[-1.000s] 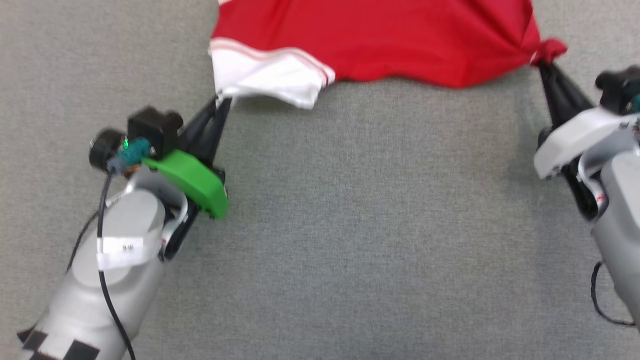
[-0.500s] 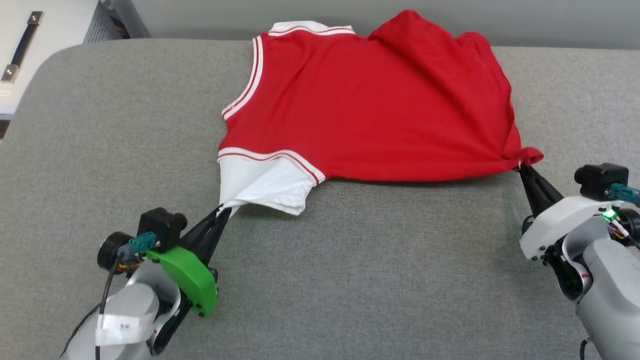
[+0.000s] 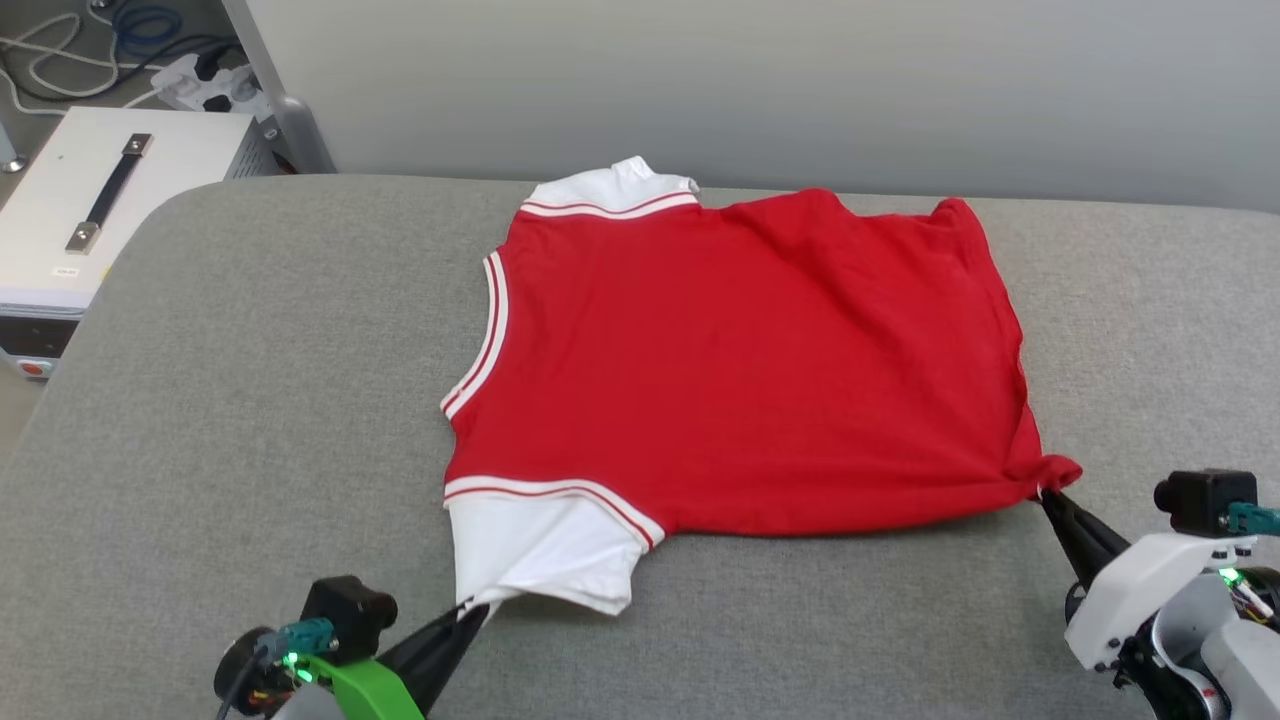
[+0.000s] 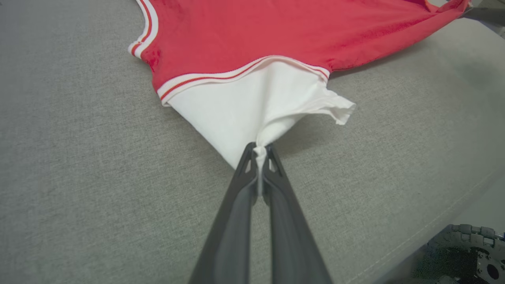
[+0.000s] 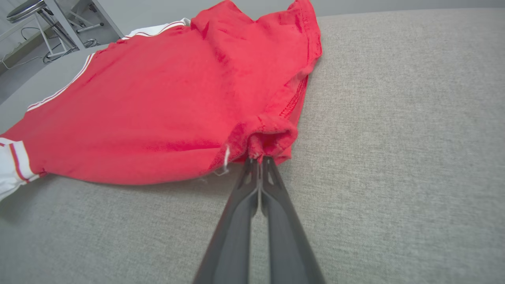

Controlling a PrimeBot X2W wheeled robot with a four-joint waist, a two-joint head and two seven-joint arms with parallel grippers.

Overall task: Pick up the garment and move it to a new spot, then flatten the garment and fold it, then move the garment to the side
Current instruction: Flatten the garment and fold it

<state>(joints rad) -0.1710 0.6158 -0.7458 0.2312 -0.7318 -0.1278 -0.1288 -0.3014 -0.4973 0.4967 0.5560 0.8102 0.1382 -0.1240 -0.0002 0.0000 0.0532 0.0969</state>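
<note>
The garment [image 3: 740, 370] lies spread on the grey padded table [image 3: 250, 380], plain red side up, its lettering hidden. One white sleeve [image 3: 535, 545] points toward me; the other sleeve [image 3: 615, 185] lies at the far edge. My left gripper [image 3: 478, 610] is shut on the tip of the near white sleeve [image 4: 252, 114], seen pinched at the fingertips of the left gripper [image 4: 259, 149]. My right gripper [image 3: 1045, 492] is shut on the bunched red hem corner [image 5: 268, 136], and the right gripper [image 5: 258, 159] holds it taut beside the garment [image 5: 158, 106].
A white case with a black handle [image 3: 110, 190] stands off the table's far left, cables and a power strip [image 3: 205, 85] behind it. A grey wall runs along the back. A stool [image 5: 27, 8] shows far off. The table's edge [image 4: 453, 209] runs near my left arm.
The head camera has tilted up, so the whole garment and the table's far edge have come into the picture. Both grippers keep their hold and sit nearer the bottom edge; the cloth lies flatter.
</note>
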